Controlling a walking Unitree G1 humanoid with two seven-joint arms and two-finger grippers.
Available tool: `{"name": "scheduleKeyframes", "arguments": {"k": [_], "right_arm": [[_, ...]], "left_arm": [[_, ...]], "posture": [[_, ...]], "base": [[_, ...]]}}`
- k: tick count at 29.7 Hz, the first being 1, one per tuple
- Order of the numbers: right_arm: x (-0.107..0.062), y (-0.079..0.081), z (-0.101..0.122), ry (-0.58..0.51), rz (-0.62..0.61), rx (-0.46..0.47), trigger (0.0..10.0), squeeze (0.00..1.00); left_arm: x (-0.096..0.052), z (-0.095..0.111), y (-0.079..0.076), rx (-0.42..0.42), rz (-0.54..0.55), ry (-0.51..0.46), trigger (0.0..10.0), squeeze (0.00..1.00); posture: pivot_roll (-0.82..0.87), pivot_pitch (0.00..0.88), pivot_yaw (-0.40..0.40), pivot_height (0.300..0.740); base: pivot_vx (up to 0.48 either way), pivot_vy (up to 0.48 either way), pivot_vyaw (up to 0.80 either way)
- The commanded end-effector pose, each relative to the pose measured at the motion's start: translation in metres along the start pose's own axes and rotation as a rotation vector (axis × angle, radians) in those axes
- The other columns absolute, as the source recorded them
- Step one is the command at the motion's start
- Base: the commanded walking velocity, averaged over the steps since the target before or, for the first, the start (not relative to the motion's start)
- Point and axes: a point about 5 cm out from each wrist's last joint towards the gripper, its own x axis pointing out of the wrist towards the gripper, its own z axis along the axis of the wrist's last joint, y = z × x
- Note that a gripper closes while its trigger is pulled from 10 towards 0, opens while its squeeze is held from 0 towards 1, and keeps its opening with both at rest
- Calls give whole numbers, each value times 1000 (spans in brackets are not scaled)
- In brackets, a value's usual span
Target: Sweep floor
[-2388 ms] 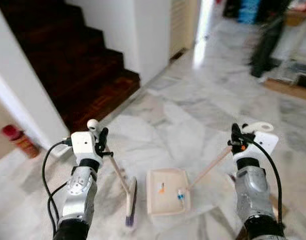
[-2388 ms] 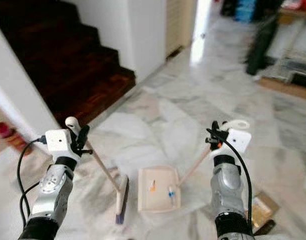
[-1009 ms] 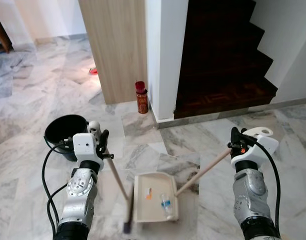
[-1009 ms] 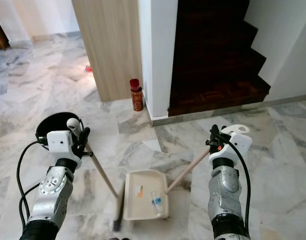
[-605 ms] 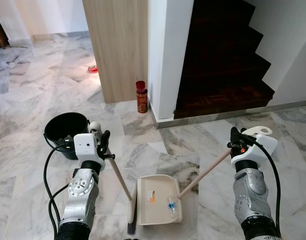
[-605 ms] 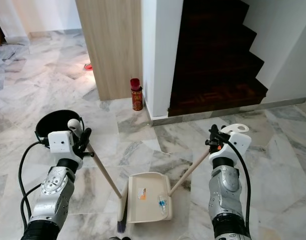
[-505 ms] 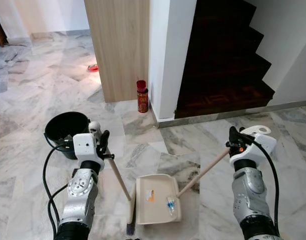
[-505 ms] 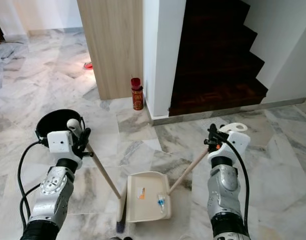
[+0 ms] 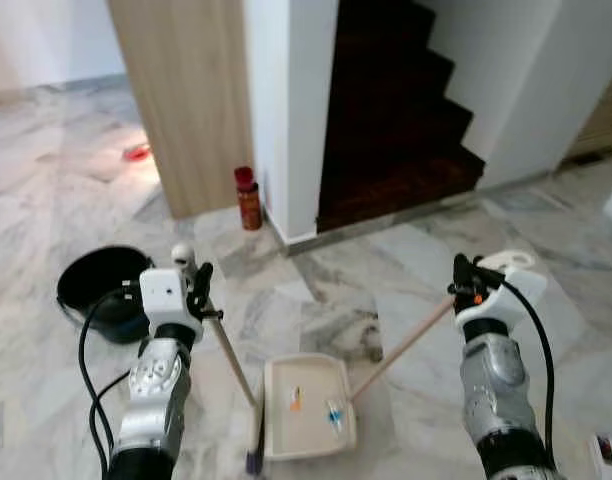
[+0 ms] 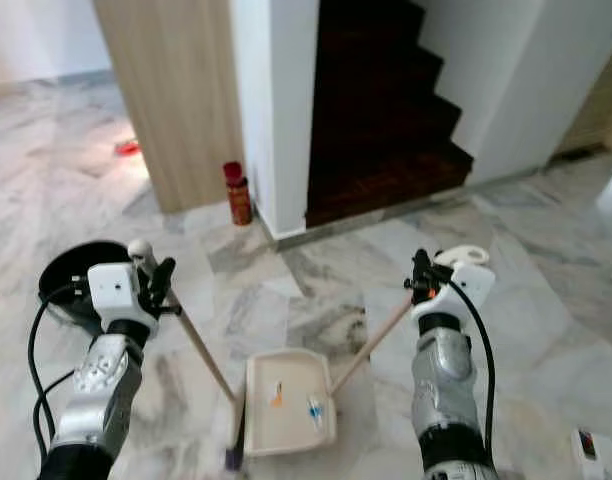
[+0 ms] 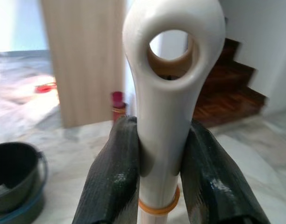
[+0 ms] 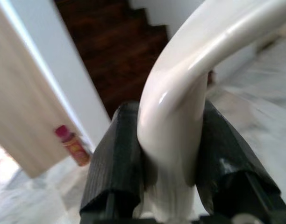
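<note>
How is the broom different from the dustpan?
The broom ends in a narrow dark-bristled head, while the dustpan ends in a wide cream tray. The dustpan holds small bits of litter; the broom holds none. The left gripper grips the broom's handle, and the right gripper grips the dustpan's. Both have long, pale wooden handles that slant down to the marble floor, side by side.

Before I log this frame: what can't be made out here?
- Bits in the dustpan: too small in the eye views to identify.
- Broom head: partly behind the dustpan's edge.
- Black bucket: contents unclear, left gripper partly covers it.
- Object at the lower right corner: cut by the edge.
- Right gripper: its wrist view is blurred.
</note>
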Motion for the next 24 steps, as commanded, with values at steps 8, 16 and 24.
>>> {"name": "scheduleKeyframes", "arguments": {"k": [8, 16, 24], "right_arm": [[6, 7, 12, -54, 25, 18, 10000, 0], [5, 10, 11, -58, 47, -10, 10000, 0], [5, 12, 10, -56, 54, -2, 10000, 0]], "left_arm": [[4, 11, -2, -11, -8, -48, 10000, 0], [3, 11, -2, -11, -9, -49, 10000, 0], [4, 11, -1, -10, -11, -48, 10000, 0]], "posture": [[29, 0, 4, 740], [31, 0, 6, 740], [33, 0, 7, 740]], "base": [[0, 297, 0], [0, 298, 298], [0, 298, 779]]}}
